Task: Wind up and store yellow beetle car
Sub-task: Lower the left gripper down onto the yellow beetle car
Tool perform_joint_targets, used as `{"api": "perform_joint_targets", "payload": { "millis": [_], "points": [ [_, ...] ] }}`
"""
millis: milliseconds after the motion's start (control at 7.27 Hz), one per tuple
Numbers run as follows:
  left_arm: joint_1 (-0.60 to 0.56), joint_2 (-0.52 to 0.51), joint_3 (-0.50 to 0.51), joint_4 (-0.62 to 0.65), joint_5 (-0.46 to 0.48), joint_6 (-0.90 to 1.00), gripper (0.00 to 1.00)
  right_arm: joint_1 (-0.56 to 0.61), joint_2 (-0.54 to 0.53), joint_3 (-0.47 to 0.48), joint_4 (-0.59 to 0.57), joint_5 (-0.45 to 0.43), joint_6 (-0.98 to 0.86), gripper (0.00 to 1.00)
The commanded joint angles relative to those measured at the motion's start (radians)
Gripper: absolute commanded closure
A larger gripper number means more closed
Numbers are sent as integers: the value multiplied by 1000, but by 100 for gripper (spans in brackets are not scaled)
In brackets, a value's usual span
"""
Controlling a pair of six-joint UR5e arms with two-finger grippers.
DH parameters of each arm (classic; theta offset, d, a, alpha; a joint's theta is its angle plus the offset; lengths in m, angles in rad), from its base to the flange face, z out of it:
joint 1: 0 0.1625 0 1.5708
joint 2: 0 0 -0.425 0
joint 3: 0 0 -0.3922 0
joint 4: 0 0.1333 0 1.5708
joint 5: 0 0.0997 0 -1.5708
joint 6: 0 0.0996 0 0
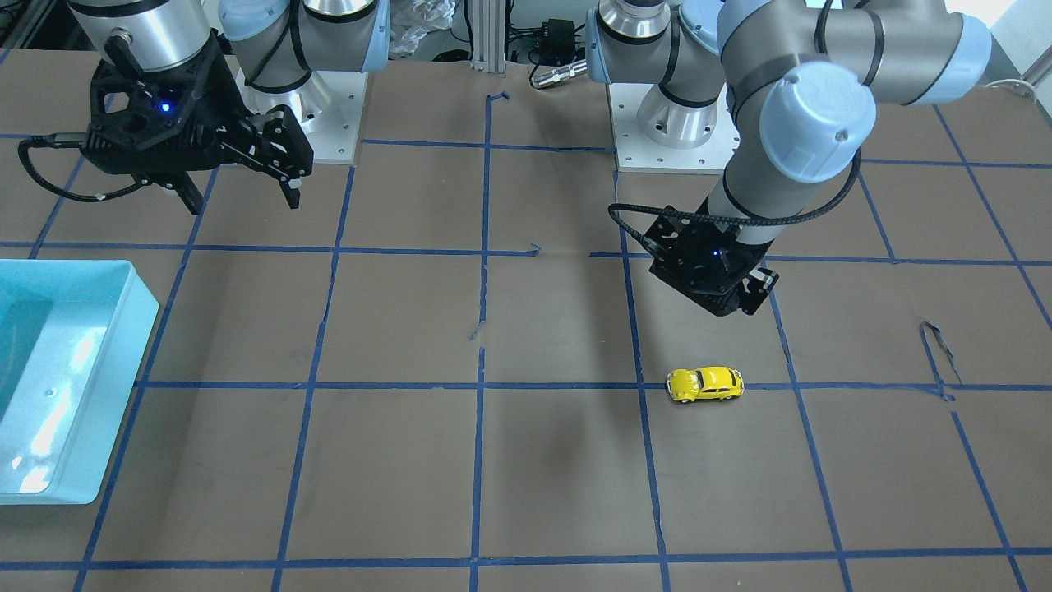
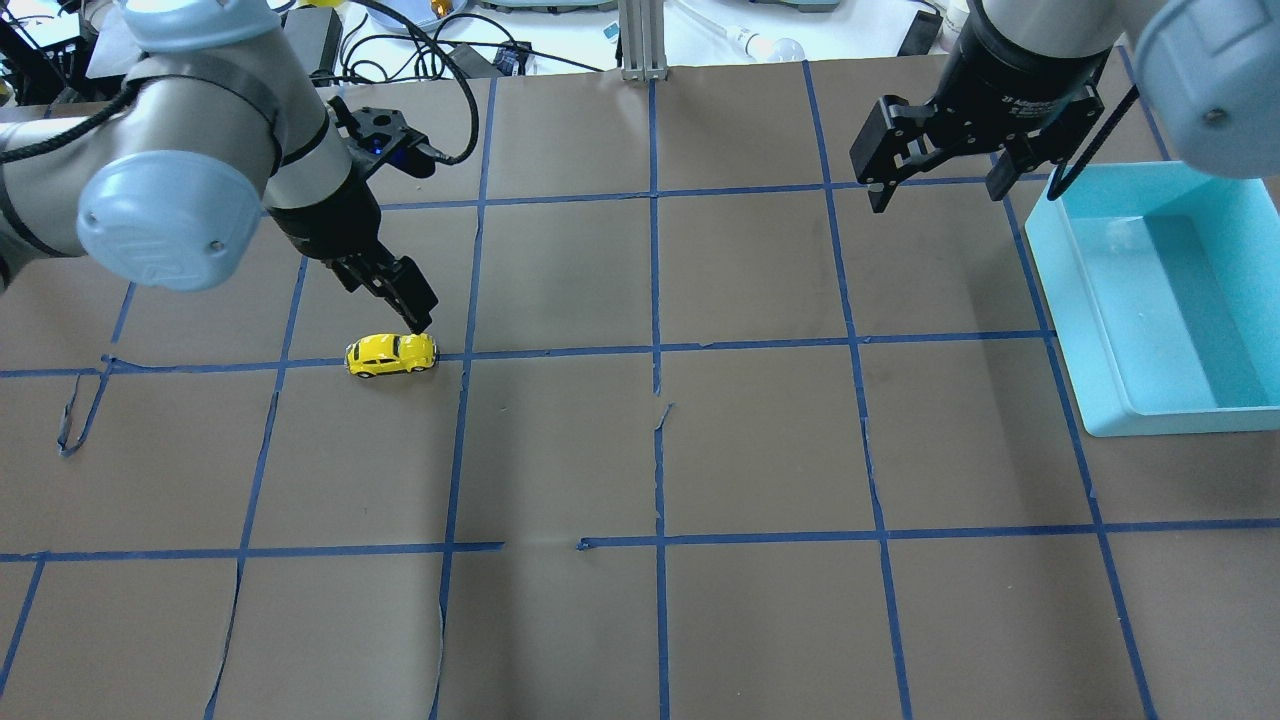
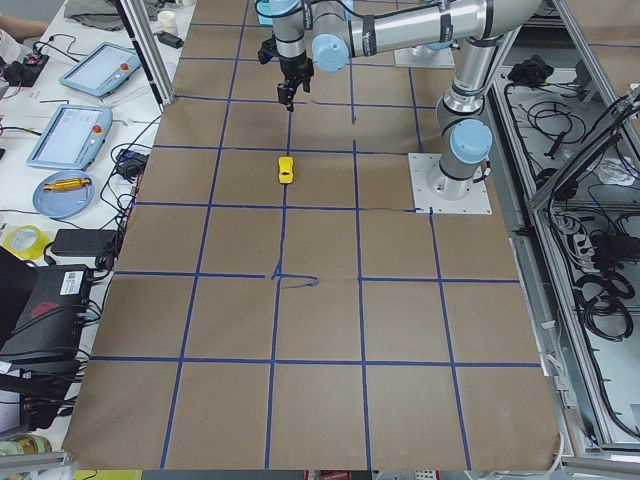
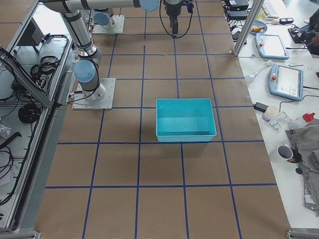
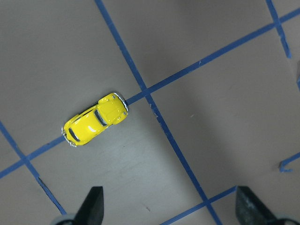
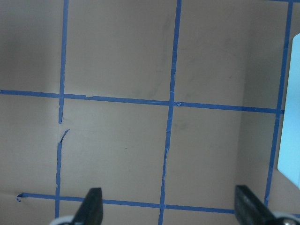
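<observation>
Left gripper (image 5: 172,207): hovering well above the table (image 2: 760,450), jaws standing wide, nothing between them. In the overhead view the fingers are hanging just short of the car, not touching it.

Yellow beetle car (image 5: 95,119): sitting on its wheels astride a blue tape line (image 5: 201,62), at roughly 11 o'clock from the open gap in the wrist view. Its long axis is running from 8 to 2 o'clock there.

Handling, as judged: looking light and rigid, with a glossy rounded shell that is likely slippery under the pads. It is free to roll, so a nudge at nose or tail is likely sending it off. Best hold is probably across the flanks at the doors, straddling the roof, with the wrist turning to square the jaws to the body first. The wheels need staying clear for winding.

Right gripper (image 2: 938,188): hanging above the table, well apart from the car, jaws wide and empty.

Teal bin (image 2: 1093,340): lying toward 3 o'clock of the car, overhead.
</observation>
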Motion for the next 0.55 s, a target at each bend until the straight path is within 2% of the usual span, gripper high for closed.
{"api": "perform_joint_targets", "payload": {
  "millis": [0, 138, 413],
  "points": [
    [34, -84, -33, 27, 98, 185, 0, 0, 0, 0, 0, 0, -1, 0],
    [40, -115, -38, 140, 98, 235, 0, 0, 0, 0, 0, 0, 0, 0],
    [49, -169, -36, 275, 92, 549, 0, 0, 0, 0, 0, 0, -2, 0]
  ]
}}
